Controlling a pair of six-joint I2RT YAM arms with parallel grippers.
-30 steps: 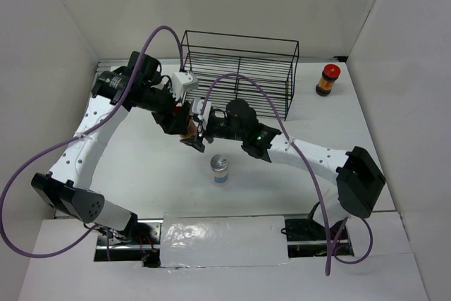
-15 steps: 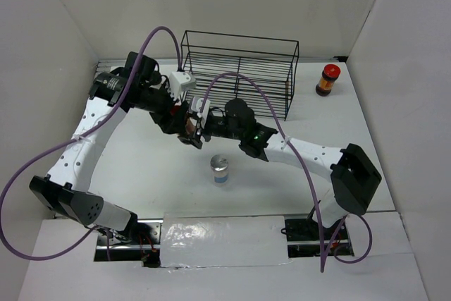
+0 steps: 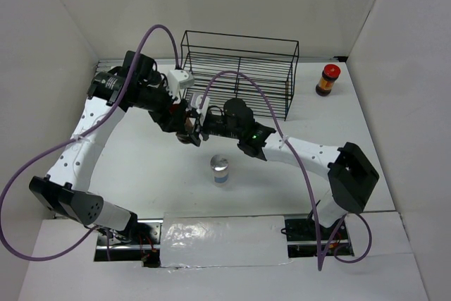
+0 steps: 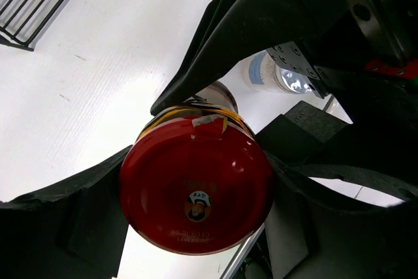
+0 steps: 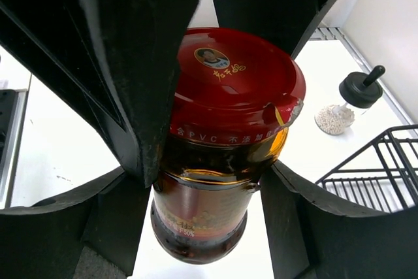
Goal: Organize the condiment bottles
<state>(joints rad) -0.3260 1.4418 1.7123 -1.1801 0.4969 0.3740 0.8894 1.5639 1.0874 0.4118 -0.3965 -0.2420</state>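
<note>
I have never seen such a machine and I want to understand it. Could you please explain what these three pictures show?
These are two robot arms bolted to a table. The wide picture comes from a fixed camera above and behind them, with the left arm on the left and the right arm on the right. The other two pictures come from a small camera on each wrist, looking along its fingers. Both tools meet on one red-lidded jar: the left tool grips around its lid, and the right tool looks closed on its glass body. On the table are a wire rack, a second jar right of it, a blue-labelled bottle nearer the bases, and a black-capped bottle near the rack.
</note>
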